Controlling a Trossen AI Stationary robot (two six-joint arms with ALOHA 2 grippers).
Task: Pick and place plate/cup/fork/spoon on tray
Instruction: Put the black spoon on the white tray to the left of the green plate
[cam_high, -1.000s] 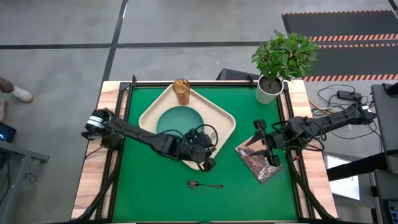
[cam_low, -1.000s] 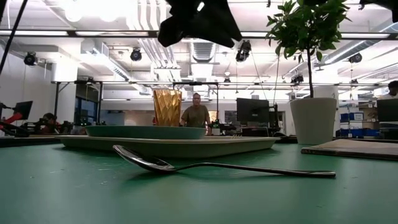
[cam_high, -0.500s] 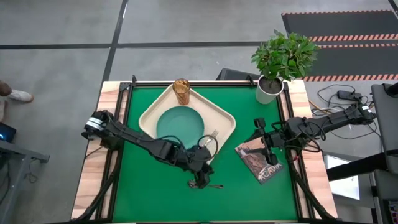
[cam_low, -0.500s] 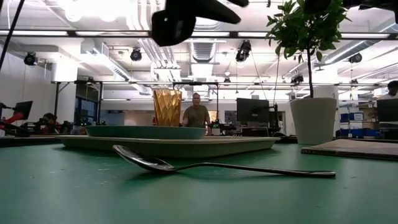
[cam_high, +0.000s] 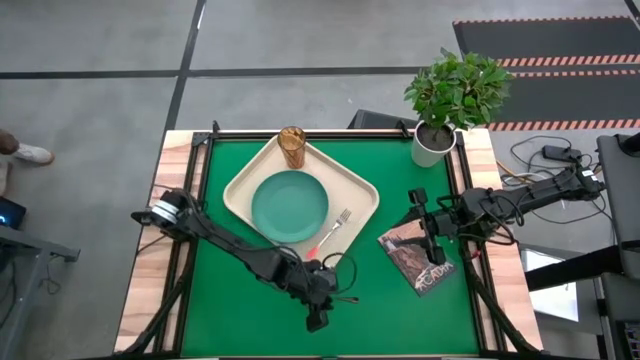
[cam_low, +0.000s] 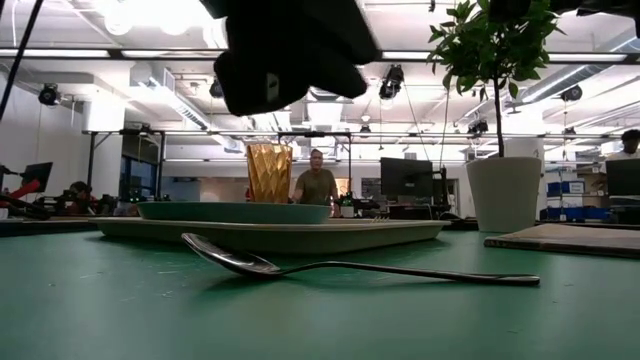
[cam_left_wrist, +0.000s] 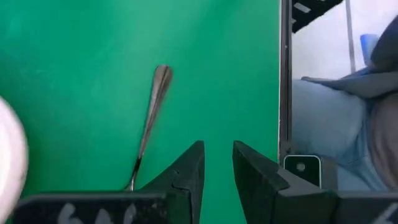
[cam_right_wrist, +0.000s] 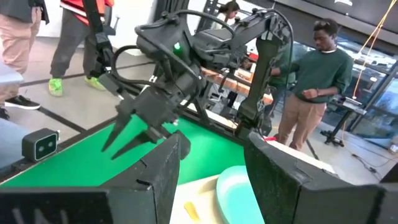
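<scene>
The green table (cam_high: 230, 310) holds the big cream tray (cam_high: 240, 185) near its middle. The teal plate (cam_high: 290, 203) sits in the tray, the amber cup (cam_high: 292, 147) at its 12 o'clock corner, the fork (cam_high: 333, 231) at 4 o'clock. The left pincer (cam_high: 316, 322), fingers a little apart and empty, hovers by the spoon (cam_low: 340, 266) on the table. The right pincer (cam_high: 432, 230) waits open above a book (cam_high: 416, 262).

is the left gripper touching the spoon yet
Apart. The left wrist view shows the left gripper open over bare mat, with the spoon lying off to one side.
</scene>
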